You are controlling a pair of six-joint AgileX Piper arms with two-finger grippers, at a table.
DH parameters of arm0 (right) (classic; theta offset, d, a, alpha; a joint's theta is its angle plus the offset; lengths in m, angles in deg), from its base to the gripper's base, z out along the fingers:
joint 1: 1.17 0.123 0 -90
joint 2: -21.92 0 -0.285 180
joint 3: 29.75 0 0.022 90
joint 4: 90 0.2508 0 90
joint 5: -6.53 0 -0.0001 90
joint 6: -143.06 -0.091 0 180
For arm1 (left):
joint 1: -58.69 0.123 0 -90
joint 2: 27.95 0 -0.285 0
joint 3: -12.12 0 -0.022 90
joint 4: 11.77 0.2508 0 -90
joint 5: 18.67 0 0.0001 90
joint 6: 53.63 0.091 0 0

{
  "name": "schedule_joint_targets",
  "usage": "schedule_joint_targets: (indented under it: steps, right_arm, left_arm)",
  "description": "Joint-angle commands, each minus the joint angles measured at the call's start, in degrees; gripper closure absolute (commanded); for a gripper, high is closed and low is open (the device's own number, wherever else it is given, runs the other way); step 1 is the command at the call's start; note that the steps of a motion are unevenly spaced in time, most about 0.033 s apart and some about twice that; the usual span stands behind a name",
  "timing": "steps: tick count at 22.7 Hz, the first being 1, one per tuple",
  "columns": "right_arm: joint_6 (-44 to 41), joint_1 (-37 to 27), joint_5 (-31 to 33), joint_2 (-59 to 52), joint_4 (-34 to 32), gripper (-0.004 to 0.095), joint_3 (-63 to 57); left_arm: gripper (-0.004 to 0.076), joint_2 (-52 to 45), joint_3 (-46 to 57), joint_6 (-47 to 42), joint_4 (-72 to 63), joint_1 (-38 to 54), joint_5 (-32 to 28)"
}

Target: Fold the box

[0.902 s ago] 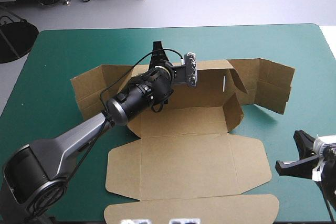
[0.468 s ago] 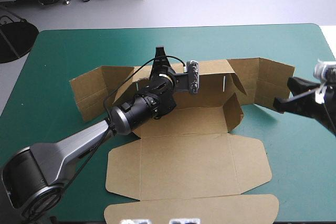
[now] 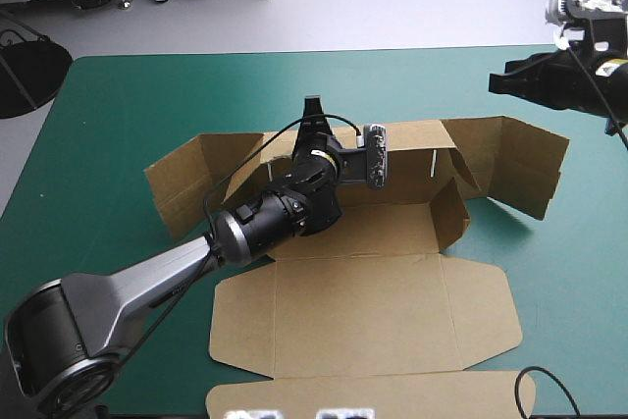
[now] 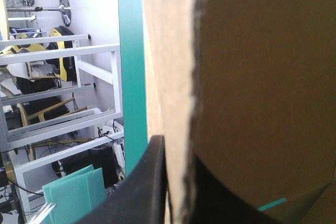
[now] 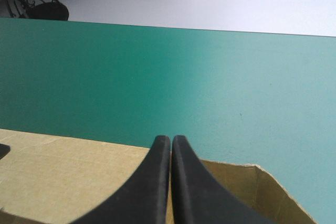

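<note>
The brown box (image 3: 363,311) lies mid-table, its lid panels flat toward the near edge. Its back wall (image 3: 412,159) and right side wall are raised. My left gripper (image 3: 313,110) reaches over the back wall's top edge. In the left wrist view the left gripper (image 4: 177,155) is shut on the box, with the board's edge (image 4: 262,77) running up between the black fingers. My right gripper (image 3: 502,82) hangs high over the table's far right corner, beyond the box's right end flaps (image 3: 520,169). Its fingers meet in one point (image 5: 171,145), holding nothing, with brown board (image 5: 63,174) below them.
Bare teal-green cover (image 3: 147,95) surrounds the box at the far side, the left and the right (image 3: 579,272). The table's far edge (image 5: 157,24) runs ahead of the right gripper.
The right arm swung from the near right up to the far right corner. The left gripper moved right and nearer with the back wall, and the whole box slid the same way.
</note>
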State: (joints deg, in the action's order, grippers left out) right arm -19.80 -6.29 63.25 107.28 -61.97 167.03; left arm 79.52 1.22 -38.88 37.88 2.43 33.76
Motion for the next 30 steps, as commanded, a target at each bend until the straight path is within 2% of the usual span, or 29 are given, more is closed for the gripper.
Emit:
schedule_joint_targets:
  steps: [1,10,15,19,30]
  right_arm:
    - [0.6,-0.2,1.0,4.4,1.9,0.0908,6.4]
    - [-0.4,-0.2,6.3,16.8,1.5,0.0908,10.7]
    - [-2.6,-0.2,11.5,19.5,-5.2,0.0908,10.7]
    - [-4.2,-0.2,14.8,19.6,-7.4,0.0908,10.7]
    - [-7.1,-0.2,14.8,18.8,-9.1,0.0908,6.5]
  left_arm:
    - [0.0733,-2.3,-0.9,-0.7,-1.1,-1.9,-0.9]
    - [0.0733,-2.3,-0.9,-0.6,1.3,-3.9,0.4]
    - [0.0733,-2.3,-0.9,-1.4,3.2,-4.2,1.4]
    - [0.0733,-2.3,-0.9,-5.0,3.8,-4.2,1.2]
    - [0.0733,-2.3,-0.9,-7.8,3.8,-4.2,1.2]
